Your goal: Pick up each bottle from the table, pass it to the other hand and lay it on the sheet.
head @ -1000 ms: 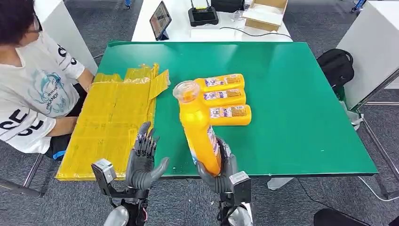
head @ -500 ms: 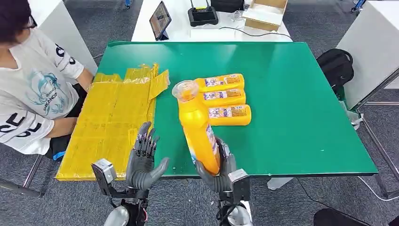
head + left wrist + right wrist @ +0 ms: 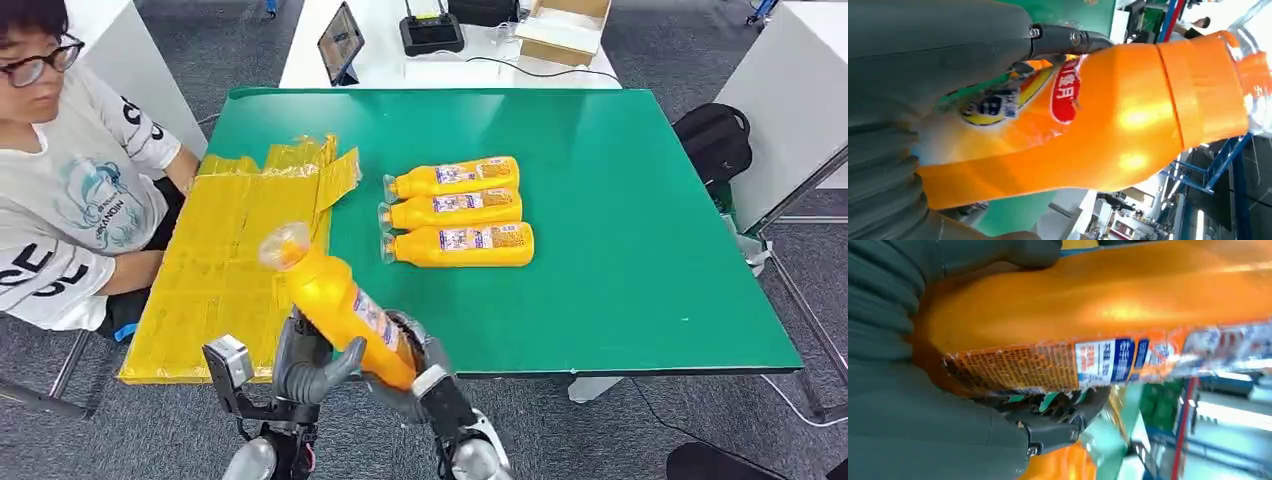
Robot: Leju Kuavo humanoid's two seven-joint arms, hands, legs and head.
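**Bottle held between both hands at the near table edge**

Orange bottle (image 3: 340,300) tilted in mid-air above the near edge of the green table (image 3: 620,250), clear cap end up and toward the yellow sheet (image 3: 230,260), base end low between the 2 hands. Right hand (image 3: 410,365) wrapped around the base end from below, gripping it; in the right wrist view, grey thumb over the top of the orange body (image 3: 1108,305) and dark fingers (image 3: 1058,415) curled under the printed label. Left hand (image 3: 310,365) pressed against the bottle's left side, thumb reaching across beneath it; in the left wrist view, dark fingers (image 3: 1068,40) laid over the bottle (image 3: 1118,115) near the red label and the grey ribbed cover touching its base, so a closing hold on the same bottle.

3 further orange bottles lying flat in a row near the table's middle, sides touching, caps toward the sheet: far bottle (image 3: 455,178), middle bottle (image 3: 455,208), near bottle (image 3: 465,244). Yellow sheet spread over the table's left part, overhanging the near edge, its far corner crumpled.

Seated person in a white printed shirt (image 3: 70,200) at the table's left side, just beside the sheet. White table (image 3: 380,60) beyond, bearing a tablet (image 3: 341,42), a black device (image 3: 432,33) and an open cardboard box (image 3: 562,30). Black bag (image 3: 715,140) on the floor at the right.
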